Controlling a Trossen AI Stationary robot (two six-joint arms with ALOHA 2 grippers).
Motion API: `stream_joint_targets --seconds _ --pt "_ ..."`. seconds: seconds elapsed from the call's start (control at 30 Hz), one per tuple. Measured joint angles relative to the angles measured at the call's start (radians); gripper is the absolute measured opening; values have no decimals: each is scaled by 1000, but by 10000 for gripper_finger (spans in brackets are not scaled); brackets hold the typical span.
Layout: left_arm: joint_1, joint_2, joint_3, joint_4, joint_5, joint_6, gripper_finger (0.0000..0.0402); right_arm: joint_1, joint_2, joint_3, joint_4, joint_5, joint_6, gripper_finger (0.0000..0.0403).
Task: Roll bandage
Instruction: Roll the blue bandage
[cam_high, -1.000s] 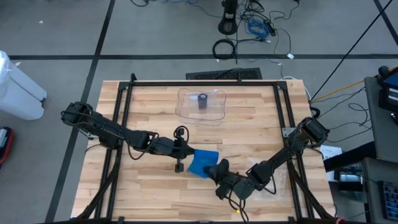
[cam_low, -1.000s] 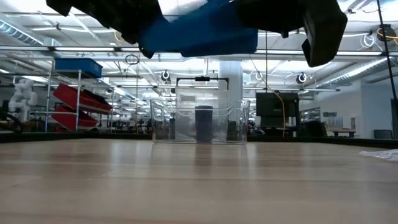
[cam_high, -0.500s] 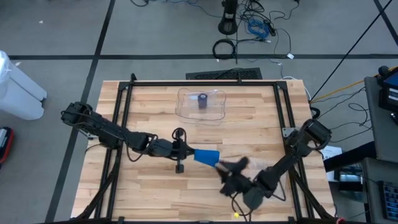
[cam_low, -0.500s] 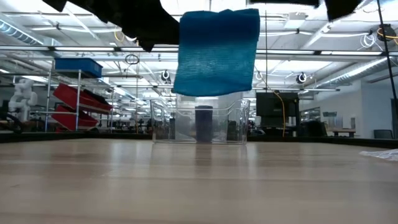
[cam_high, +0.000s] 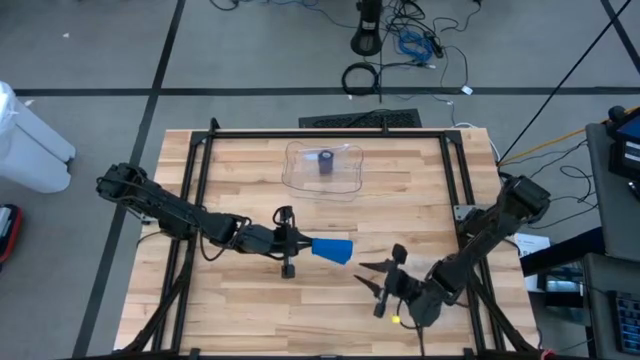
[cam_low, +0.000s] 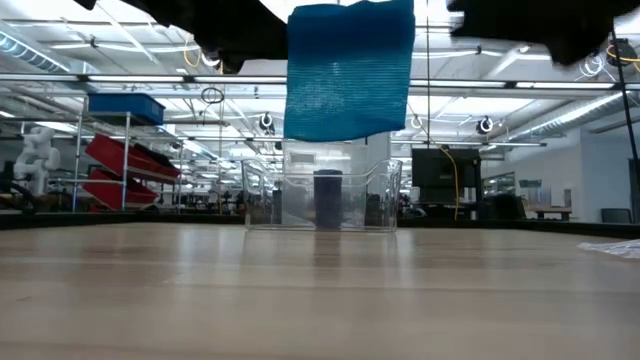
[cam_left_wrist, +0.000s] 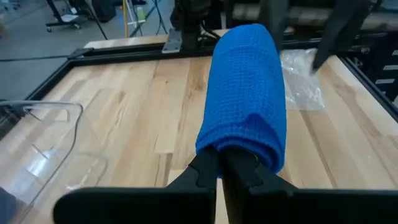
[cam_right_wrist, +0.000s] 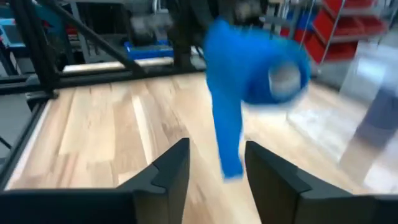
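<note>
1. While the left gripper (cam_high: 303, 243) stays clenched on one end of a blue woven bandage roll (cam_high: 332, 249), it holds that roll up off the light wooden slatted table (cam_high: 240, 170), near the table's middle.
2. From the low view, a flap of the blue bandage roll (cam_low: 349, 70) hangs down in the air, well above the tabletop.
3. The left wrist view shows the two dark fingers (cam_left_wrist: 214, 167) pinched together at the roll's near end.
4. The right gripper (cam_high: 385, 282) sits apart from the roll, toward the table's front right, its fingers parted and grasping nothing.
5. A clear plastic tray (cam_high: 300, 170) at the table's far side holds what looks like a small dark cylinder (cam_high: 326, 162), though detail is poor.
</note>
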Motion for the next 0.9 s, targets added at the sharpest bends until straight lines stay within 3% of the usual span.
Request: stream_joint_targets --seconds 0.1,0.2,0.47,0.6,0.77,0.9 --pt "0 0 0 8 0 38 6 -30 36 -68 132 -21 60 159" --pt "0 0 0 16 0 46 6 -81 86 -107 274 -108 62 176" --pt "0 0 0 12 14 45 6 -163 195 -111 569 -249 -124 189" --pt "0 0 0 12 25 45 6 -178 197 -110 592 -272 -187 141" --pt "0 0 0 12 27 45 6 -191 198 -110 590 -318 -247 17" --pt "0 1 0 13 27 44 6 -195 198 -110 582 -328 -242 3"
